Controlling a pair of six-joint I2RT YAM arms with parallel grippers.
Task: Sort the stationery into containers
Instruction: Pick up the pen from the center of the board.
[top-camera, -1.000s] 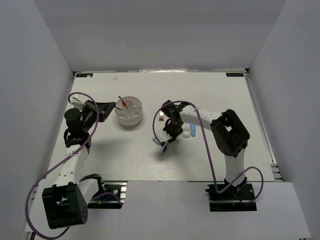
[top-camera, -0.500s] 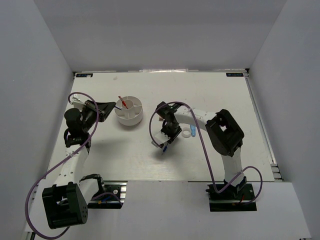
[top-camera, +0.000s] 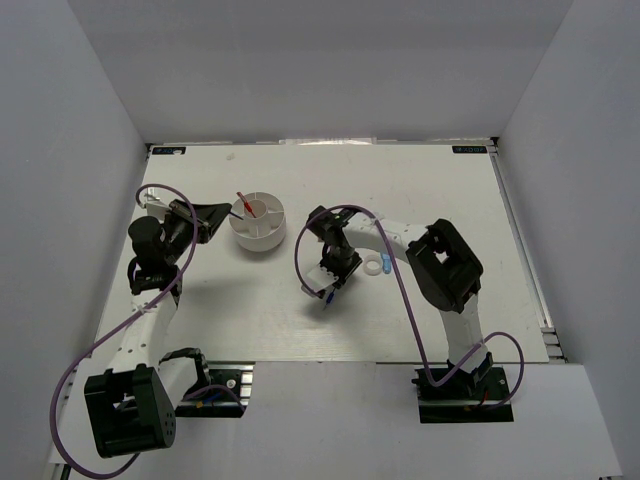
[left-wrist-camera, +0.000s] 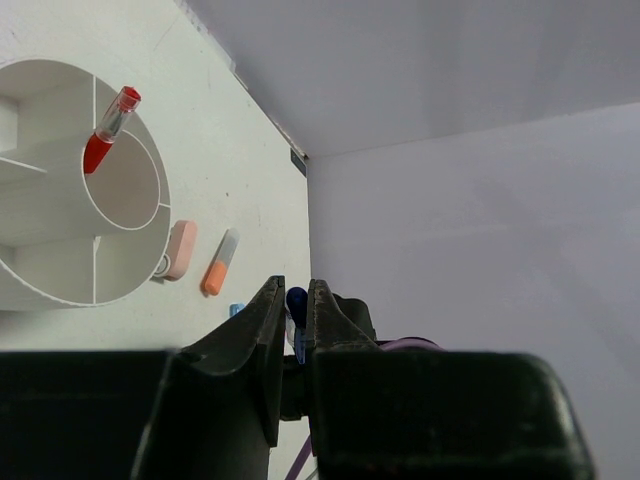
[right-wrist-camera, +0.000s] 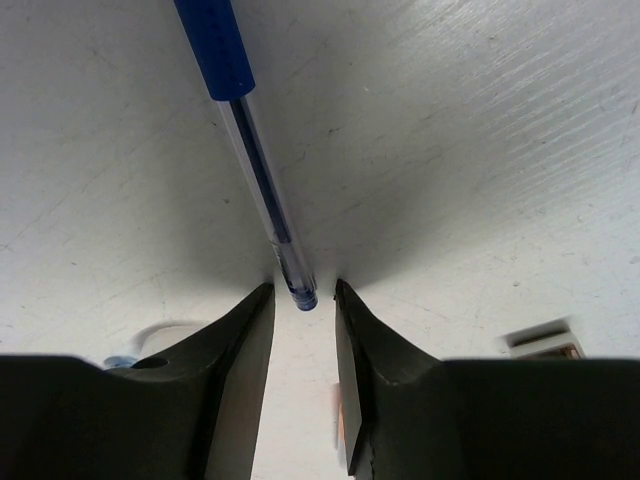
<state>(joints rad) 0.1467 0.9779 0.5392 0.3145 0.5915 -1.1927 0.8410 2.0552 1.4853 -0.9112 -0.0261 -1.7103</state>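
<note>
pickup of blue pen (right-wrist-camera: 258, 170): right gripper (right-wrist-camera: 303, 290) narrow, pen end between jaws, seemingly unpinched; next close, lift toward tub (top-camera: 258, 243) on its left.

No legible text, brand, number or sign anywhere. Two small dark tags at the far edge of the table (top-camera: 420, 200), a left tag (top-camera: 168, 150) and a right tag (top-camera: 470, 149), each with pale marks too small to read. Nothing readable on the thin blue pen (right-wrist-camera: 262, 190) seen close up, nor on the white tub (left-wrist-camera: 40, 215) or the thin red pen (left-wrist-camera: 110, 125).
</note>
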